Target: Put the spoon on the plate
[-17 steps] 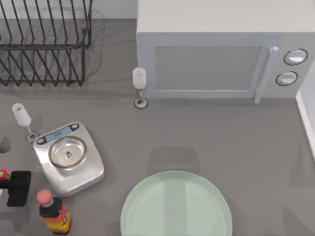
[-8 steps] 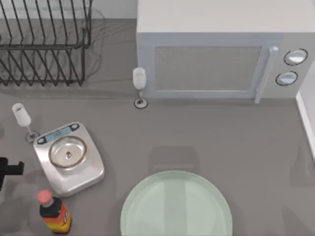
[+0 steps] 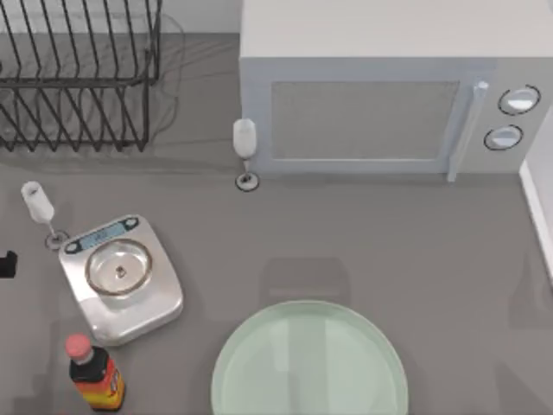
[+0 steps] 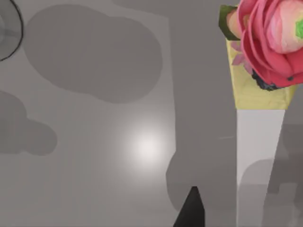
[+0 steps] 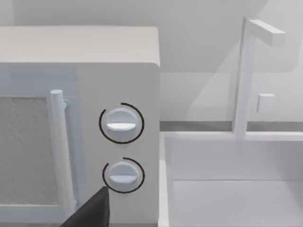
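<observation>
1. You are looking down on a grey table (image 3: 406,233). The large round pale green glass plate (image 3: 309,359) is lying flat at the near edge, a little right of the middle, with its near rim cut off by the view's edge.
2. Being round, the plate is showing no long axis or pointing direction.
3. A square silver kitchen scale with a round steel pan (image 3: 121,277) is sitting to the plate's left, apart from it. A dark sauce bottle with a red cap (image 3: 95,373) is standing just beside the scale's near corner.
4. Your left gripper (image 3: 7,262) is sitting at the table's far left edge, beside the scale. You cannot tell whether it is spread or closed.
5. In the right wrist view, your right gripper (image 5: 90,210) is facing the white microwave's two round dials (image 5: 121,124). Its grip cannot be told either.
</observation>
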Controlling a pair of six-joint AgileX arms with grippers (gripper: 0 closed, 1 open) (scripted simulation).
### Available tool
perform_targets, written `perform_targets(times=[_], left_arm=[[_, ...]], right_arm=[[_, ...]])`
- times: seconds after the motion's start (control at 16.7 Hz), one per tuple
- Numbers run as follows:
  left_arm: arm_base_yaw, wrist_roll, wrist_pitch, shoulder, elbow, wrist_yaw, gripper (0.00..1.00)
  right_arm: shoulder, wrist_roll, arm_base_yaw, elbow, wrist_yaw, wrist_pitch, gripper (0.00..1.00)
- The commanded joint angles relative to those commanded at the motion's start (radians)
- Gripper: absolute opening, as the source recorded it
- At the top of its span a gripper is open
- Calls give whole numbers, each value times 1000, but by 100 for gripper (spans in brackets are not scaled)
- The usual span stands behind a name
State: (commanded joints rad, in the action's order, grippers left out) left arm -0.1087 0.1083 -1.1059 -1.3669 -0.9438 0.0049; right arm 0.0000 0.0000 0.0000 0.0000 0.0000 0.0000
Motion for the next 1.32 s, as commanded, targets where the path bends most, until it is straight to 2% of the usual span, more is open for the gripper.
perform_targets(times=[0.3, 0.54, 0.72, 0.96, 1.14, 1.32], left_arm=[[11, 12, 2, -12, -9, 6, 0], [153, 112, -7, -87, -134, 61, 0], [363, 223, 15, -180, -290, 94, 0], [743, 356, 48, -334, -453, 100, 0], [972, 412, 53, -442, -476, 74, 0], [1109, 437, 62, -512, -458, 31, 0]], right_arm=[[0, 0, 0, 0, 0, 0, 100], [0, 0, 0, 0, 0, 0, 100], [0, 0, 0, 0, 0, 0, 100], [0, 0, 0, 0, 0, 0, 100], [0, 0, 0, 0, 0, 0, 100], [0, 0, 0, 0, 0, 0, 100]])
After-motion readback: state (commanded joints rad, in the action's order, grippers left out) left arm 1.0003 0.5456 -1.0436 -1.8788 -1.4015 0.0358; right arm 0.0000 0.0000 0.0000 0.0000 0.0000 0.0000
